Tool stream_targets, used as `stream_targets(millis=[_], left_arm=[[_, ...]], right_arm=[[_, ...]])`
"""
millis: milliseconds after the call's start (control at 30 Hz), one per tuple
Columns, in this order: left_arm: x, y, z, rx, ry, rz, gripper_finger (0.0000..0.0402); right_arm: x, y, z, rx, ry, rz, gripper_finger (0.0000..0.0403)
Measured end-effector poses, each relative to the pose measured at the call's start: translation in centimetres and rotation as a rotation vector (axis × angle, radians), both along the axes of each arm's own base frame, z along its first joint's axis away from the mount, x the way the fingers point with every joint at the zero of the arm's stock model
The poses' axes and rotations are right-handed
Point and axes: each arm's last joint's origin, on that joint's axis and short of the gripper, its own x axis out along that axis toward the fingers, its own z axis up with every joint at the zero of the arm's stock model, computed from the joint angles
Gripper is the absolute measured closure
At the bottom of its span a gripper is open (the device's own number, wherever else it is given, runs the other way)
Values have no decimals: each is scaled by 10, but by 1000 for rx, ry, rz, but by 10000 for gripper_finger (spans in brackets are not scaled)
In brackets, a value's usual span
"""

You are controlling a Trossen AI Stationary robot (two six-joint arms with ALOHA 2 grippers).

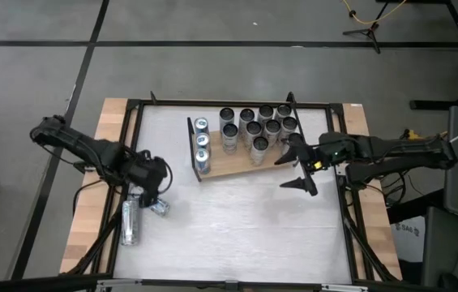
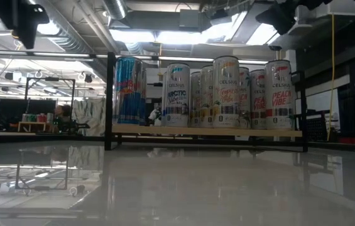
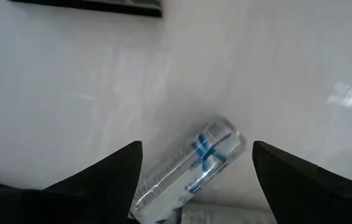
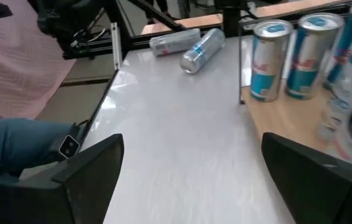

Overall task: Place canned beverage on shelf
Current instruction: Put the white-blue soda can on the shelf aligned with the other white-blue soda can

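Two slim silver-and-blue cans lie on their sides near the table's left edge: one long can point(image 1: 130, 221) and one shorter-looking can point(image 1: 159, 207). My left gripper point(image 1: 149, 191) hangs open above them, pointing steeply down; in its wrist view one lying can point(image 3: 188, 171) shows between and below the fingers point(image 3: 197, 144). The shelf point(image 1: 237, 168), a light wooden board with black wire ends, carries several upright cans point(image 1: 253, 130) point(image 2: 227, 91). My right gripper point(image 1: 281, 174) stands open just off the shelf's right end, with nothing between its fingers point(image 4: 192, 138).
A black frame point(image 1: 143, 104) rims the white tabletop, with wooden boards point(image 1: 91, 195) outside it. White table surface point(image 1: 245, 227) lies between the shelf and the near edge. A person's blue-sleeved arm point(image 4: 14, 143) shows beyond the table's edge.
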Motion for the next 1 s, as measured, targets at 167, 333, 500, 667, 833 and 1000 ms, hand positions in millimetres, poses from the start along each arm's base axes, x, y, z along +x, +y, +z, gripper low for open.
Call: stream_targets(millis=[167, 333, 500, 667, 833, 1000], left_arm=[[10, -20, -15, 62, 86, -166, 105], [21, -35, -32, 109, 186, -314, 105], [26, -45, -50, 105, 341, -432, 105], [23, -48, -62, 135, 525, -464, 105], [26, -50, -68, 146, 560, -464, 105], [21, -46, -77, 158, 603, -461, 105]], right_arm=[[11, 5, -7, -2, 28, 20, 26], [23, 6, -14, -2, 43, 24, 26], [32, 7, -20, -2, 53, 24, 26], [37, 8, -25, -2, 77, 25, 26], [37, 8, -25, -2, 79, 26, 26], [37, 8, -25, -2, 79, 26, 26]])
